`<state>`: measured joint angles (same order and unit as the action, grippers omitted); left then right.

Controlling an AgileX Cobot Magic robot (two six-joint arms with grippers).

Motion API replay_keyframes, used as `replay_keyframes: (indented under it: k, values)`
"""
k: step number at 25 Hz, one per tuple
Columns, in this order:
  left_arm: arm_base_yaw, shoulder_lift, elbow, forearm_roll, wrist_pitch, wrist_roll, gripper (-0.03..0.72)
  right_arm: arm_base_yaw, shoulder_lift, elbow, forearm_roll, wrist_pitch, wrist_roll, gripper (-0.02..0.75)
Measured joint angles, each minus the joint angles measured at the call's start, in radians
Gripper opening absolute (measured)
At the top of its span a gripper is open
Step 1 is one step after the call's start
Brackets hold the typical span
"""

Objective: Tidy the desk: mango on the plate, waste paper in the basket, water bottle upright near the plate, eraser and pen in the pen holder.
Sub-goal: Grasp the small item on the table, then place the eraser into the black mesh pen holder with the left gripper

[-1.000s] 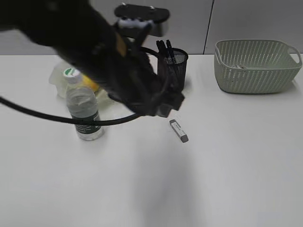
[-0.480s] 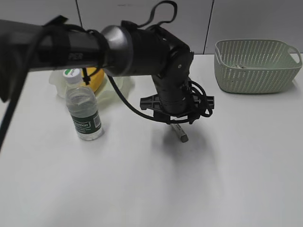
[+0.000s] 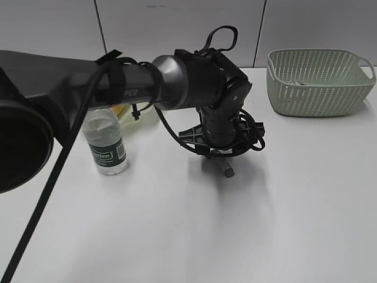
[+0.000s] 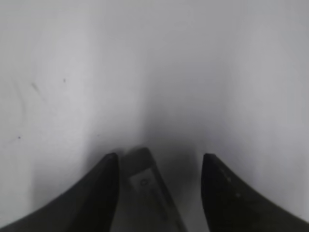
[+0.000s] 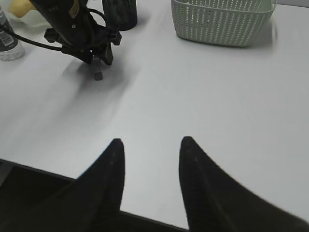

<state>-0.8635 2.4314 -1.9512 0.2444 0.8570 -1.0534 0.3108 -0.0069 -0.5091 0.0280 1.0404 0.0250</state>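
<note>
The grey eraser (image 3: 227,169) lies on the white desk (image 3: 294,194). My left gripper (image 3: 219,155) is open and low over it. In the left wrist view the eraser (image 4: 145,180) sits between the two jaws (image 4: 157,162), nearer the left one. The water bottle (image 3: 106,144) stands upright at the left. The basket (image 3: 318,82) stands at the back right with something pale inside. In the right wrist view the pen holder (image 5: 120,12), mango (image 5: 19,6) and plate (image 5: 30,20) show partly. My right gripper (image 5: 150,142) is open and empty over the desk's front edge.
My left arm (image 3: 147,82) stretches across the back left and hides the plate and pen holder in the exterior view. The desk's front edge (image 5: 63,176) lies just under the right gripper.
My left arm has swung down from beside the pen holder and brought its open gripper over the eraser, then settled slightly lower. The eraser, bottle and basket have not moved.
</note>
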Motion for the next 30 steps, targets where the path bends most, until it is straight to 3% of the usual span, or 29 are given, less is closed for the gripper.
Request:
replay_keyframes:
  k: [7,12,17,20,25,30]
  values:
    - [-0.003,0.008,-0.003,0.016,0.007,-0.003,0.305,0.0,0.0,0.0,0.0,0.0,0.0,0.311]
    - [-0.01,0.012,-0.003,0.041,-0.009,-0.004,0.14,0.0,0.0,0.0,0.0,0.0,0.0,0.311]
    - [-0.013,0.011,-0.003,0.062,-0.029,-0.007,0.14,0.0,0.0,0.0,0.0,0.0,0.0,0.311]
    - [-0.026,-0.015,-0.001,0.163,-0.076,-0.007,0.14,0.0,0.0,0.0,0.0,0.0,0.0,0.311]
    - [-0.043,-0.141,-0.001,0.467,-0.288,-0.033,0.14,0.0,0.0,0.0,0.0,0.0,0.0,0.311]
    - [0.04,-0.197,-0.003,0.629,-0.618,-0.062,0.14,0.0,0.0,0.0,0.0,0.0,0.0,0.311]
